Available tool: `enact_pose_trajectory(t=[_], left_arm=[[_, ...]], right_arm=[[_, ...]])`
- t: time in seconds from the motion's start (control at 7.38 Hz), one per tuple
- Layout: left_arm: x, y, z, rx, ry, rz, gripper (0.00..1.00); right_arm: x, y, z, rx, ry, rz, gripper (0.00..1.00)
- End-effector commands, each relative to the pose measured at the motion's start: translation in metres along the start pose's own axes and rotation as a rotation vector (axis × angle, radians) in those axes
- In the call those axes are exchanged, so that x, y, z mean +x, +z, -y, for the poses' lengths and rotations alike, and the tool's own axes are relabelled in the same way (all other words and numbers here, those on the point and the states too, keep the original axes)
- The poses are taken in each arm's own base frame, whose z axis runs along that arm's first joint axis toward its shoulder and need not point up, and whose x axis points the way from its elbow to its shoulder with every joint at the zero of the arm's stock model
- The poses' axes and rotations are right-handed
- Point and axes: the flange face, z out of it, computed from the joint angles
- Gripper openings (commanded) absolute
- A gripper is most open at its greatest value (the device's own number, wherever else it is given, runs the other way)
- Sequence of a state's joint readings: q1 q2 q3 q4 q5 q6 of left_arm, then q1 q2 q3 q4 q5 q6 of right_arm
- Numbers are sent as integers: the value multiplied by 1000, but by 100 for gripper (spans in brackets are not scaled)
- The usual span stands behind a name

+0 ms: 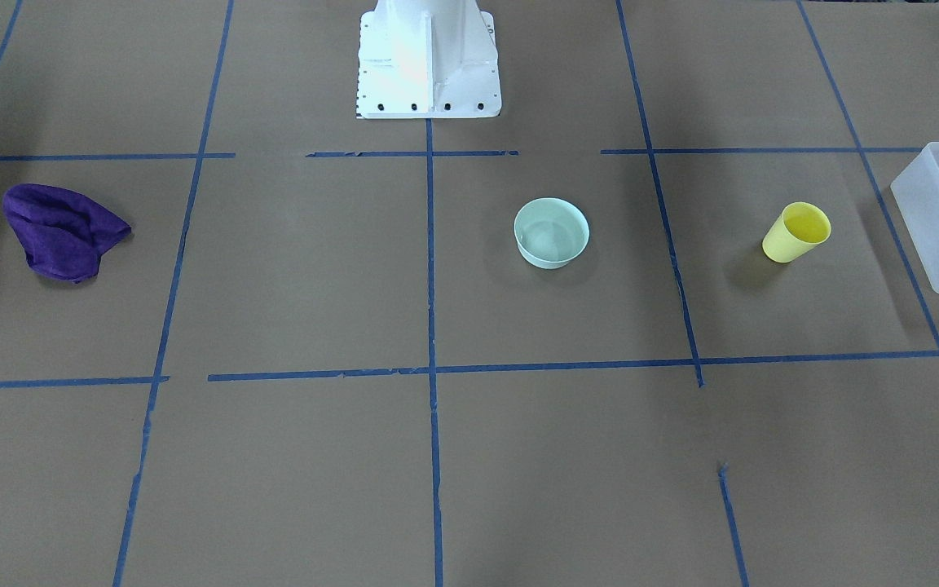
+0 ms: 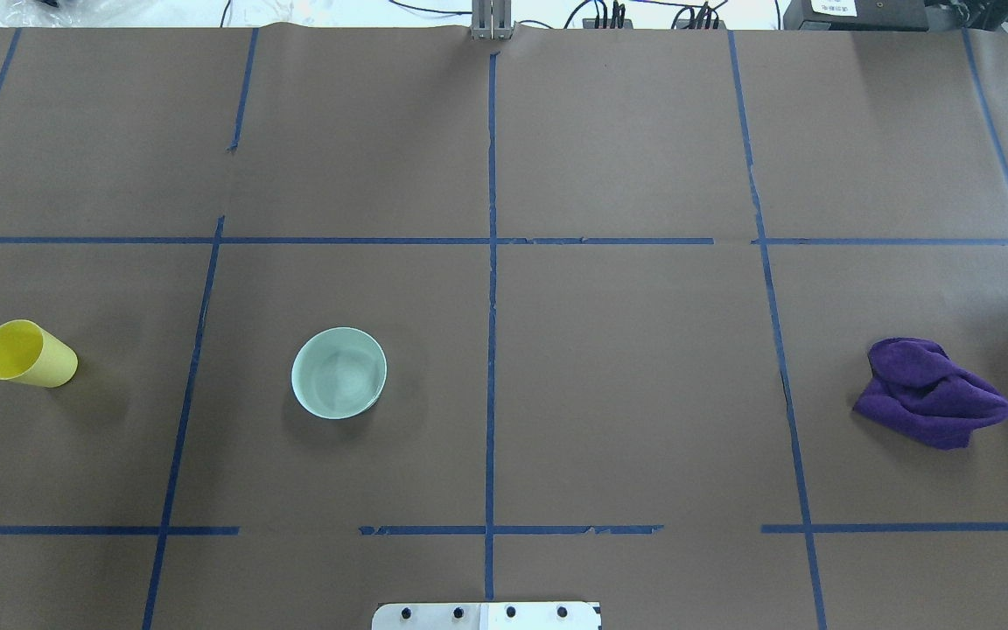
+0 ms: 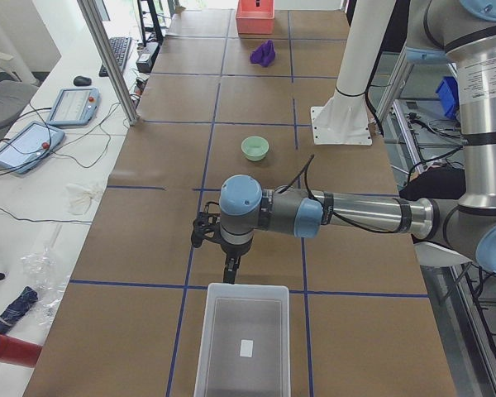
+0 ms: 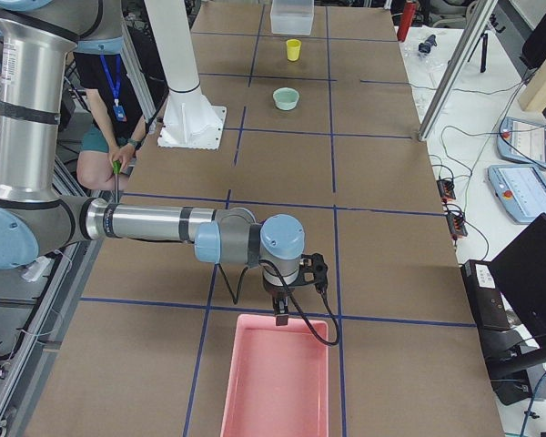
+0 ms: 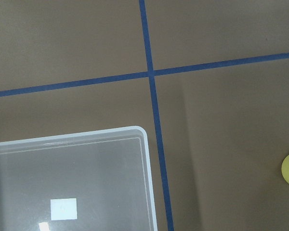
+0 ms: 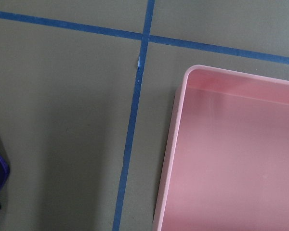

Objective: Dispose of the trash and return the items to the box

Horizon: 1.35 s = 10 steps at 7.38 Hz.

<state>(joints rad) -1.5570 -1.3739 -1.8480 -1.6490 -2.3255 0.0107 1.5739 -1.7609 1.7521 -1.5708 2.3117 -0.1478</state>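
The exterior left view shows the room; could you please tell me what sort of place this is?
Probably a robotics lab: a robot arm reaches over a tape-gridded table, with teach pendants on the side bench.

The bowl (image 2: 339,374) has open counter (image 2: 626,376) on every side; the cup (image 2: 27,353) stands well apart leftward, the cloth (image 2: 931,393) well apart rightward.

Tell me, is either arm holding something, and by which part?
Nothing appears held: the cup, bowl and cloth each sit alone on the table, untouched.
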Motion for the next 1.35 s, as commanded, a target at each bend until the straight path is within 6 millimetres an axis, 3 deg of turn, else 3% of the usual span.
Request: enact_pose_trajectory(t=[0.0, 0.27, 0.41, 0.54, 0.68, 0.81, 1.08, 1.22], left_arm=[[2, -1, 5, 4, 7, 0, 100], [7, -4, 13, 32, 44, 2, 100], [14, -11, 20, 99, 106, 1, 100], [19, -15, 26, 164, 168, 2, 100], [25, -21, 33, 271, 263, 2, 100], [22, -20, 34, 370, 348, 9, 100], [17, -13, 44, 509, 443, -20, 100], [24, -17, 42, 556, 368, -65, 100]], right_arm=[[0, 0, 0, 0, 1, 0, 100], [-7, -8, 3, 16, -15, -2, 100], [-34, -28, 14, 60, -63, 9, 100], [-43, -37, 17, 82, -85, 9, 100], [-59, -56, 42, 133, -134, 0, 100], [-68, -65, 52, 172, -171, 9, 100], [-72, -68, 55, 227, -187, 21, 100], [-73, -69, 56, 238, -184, 22, 100]])
